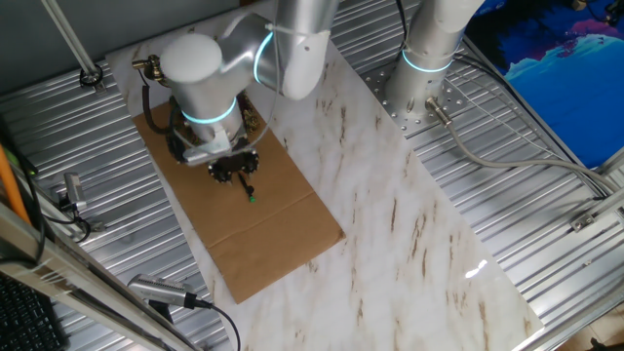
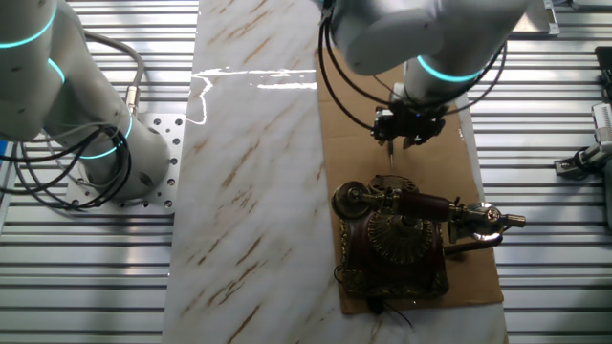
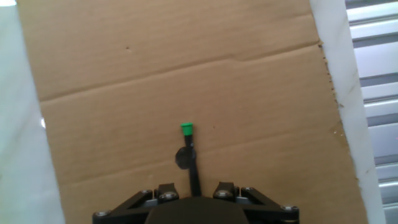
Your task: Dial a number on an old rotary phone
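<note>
The old rotary phone [image 2: 397, 239] sits at one end of the cardboard sheet [image 1: 263, 234], dial up, handset lying across its top. The gripper [image 2: 409, 129] hangs just beside it over bare cardboard, pointing straight down, jaws closed on a thin black green-tipped stick [image 3: 190, 155] aimed at the sheet, not yet over the dial.

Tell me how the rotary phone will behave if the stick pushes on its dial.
The old rotary phone looks squat and broad-based, so probably won't tip. It sits loose on cardboard, so may slide. The handset merely rests across the top and could roll off.
</note>
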